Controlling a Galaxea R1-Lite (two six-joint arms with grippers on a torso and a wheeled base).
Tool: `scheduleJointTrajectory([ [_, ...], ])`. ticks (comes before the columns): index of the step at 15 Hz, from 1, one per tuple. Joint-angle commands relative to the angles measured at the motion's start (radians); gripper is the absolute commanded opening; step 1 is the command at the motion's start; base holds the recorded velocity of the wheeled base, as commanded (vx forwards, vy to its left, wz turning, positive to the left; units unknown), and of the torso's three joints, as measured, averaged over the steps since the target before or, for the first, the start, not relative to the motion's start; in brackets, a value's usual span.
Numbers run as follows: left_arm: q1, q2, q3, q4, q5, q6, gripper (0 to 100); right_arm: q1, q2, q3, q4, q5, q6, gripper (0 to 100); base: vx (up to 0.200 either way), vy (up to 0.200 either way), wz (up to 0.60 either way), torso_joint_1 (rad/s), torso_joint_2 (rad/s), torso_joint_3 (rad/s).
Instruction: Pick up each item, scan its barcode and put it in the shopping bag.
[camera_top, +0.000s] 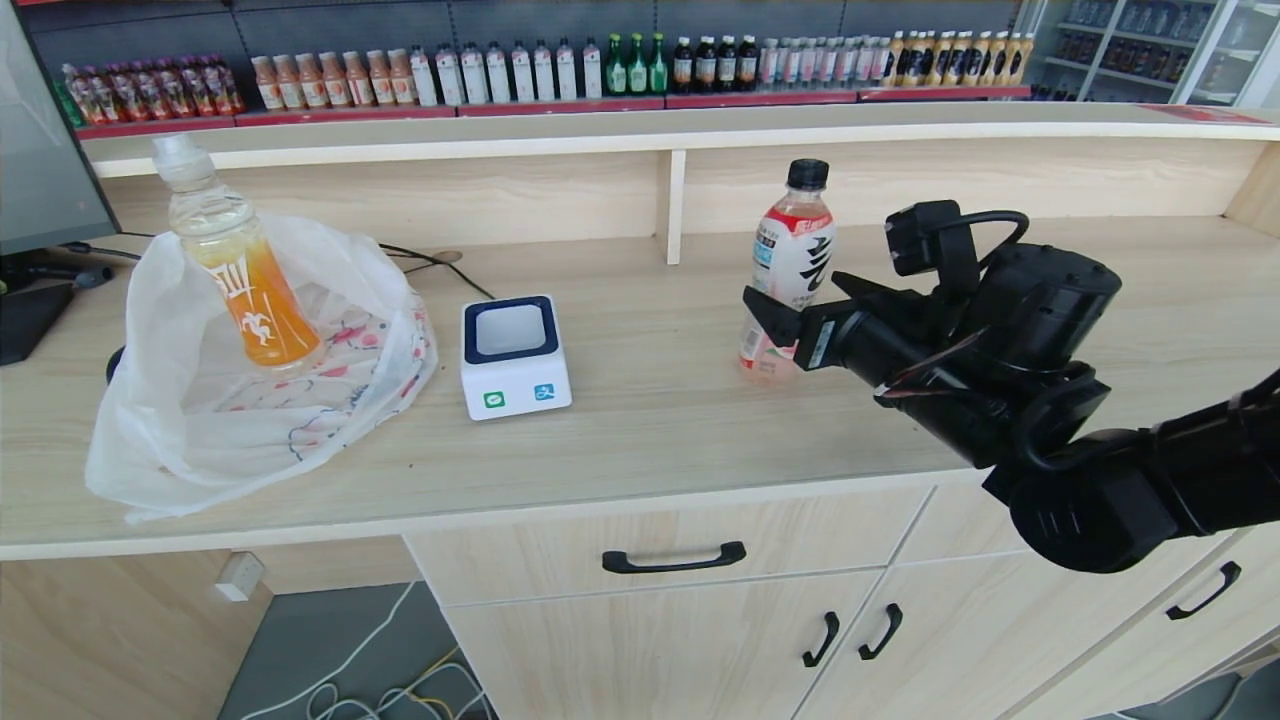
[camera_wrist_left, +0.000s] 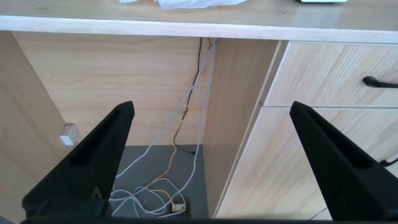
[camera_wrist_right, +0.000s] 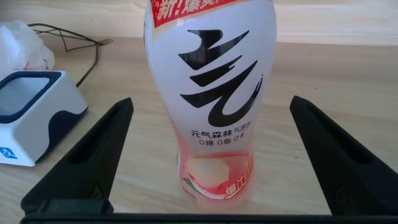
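Locate the peach drink bottle (camera_top: 790, 270) right of centre in the head view, upright on the tabletop (camera_top: 650, 440), black cap on, well apart from the barcode scanner (camera_top: 513, 355) at centre. Note the right claw (camera_wrist_right: 211, 102) released, fingers spread wide on either side of the bottle's lower half, clear gaps on both flanks, no contact seen. Cannot tell depth of the bottle relative to the fingertips: fully between them or just beyond.

Treat the bottle as full: moderately heavy, easily toppled, thin plastic likely yielding under a hard squeeze. Expect a smooth, somewhat slippery sleeve label. Take hold on the lower body, narrower than the shoulder and above the rounded base. Centre the claw and close squarely; risk of a tip-over with one finger arriving first. Apply firm but limited pressure. Keep the fingers off the barcode panel; position not determinable here.

Note the left claw (camera_wrist_left: 211, 106) likewise released, holding nothing, below the tabletop edge, facing the cabinet (camera_wrist_left: 323, 81) front and loose cables (camera_wrist_left: 186, 112).

Observe the orange drink bottle (camera_top: 250, 290) already upright inside the white shopping bag (camera_top: 160, 400) at left of the head view. Judge one item bagged; one pending pick, scan and bagging.
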Motion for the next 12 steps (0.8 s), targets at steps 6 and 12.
scheduleJointTrajectory([
  [6, 0.000, 0.000, 0.000, 0.000, 0.000, 0.000, 100, -0.014, 0.064, -0.051, 0.000, -0.003, 0.000, 100, 0.000, 0.000, 0.00, 0.000, 0.00, 0.000],
  [12, 0.000, 0.000, 0.000, 0.000, 0.000, 0.000, 100, -0.014, 0.106, -0.097, 0.000, -0.006, 0.000, 100, 0.000, 0.000, 0.00, 0.000, 0.00, 0.000],
])
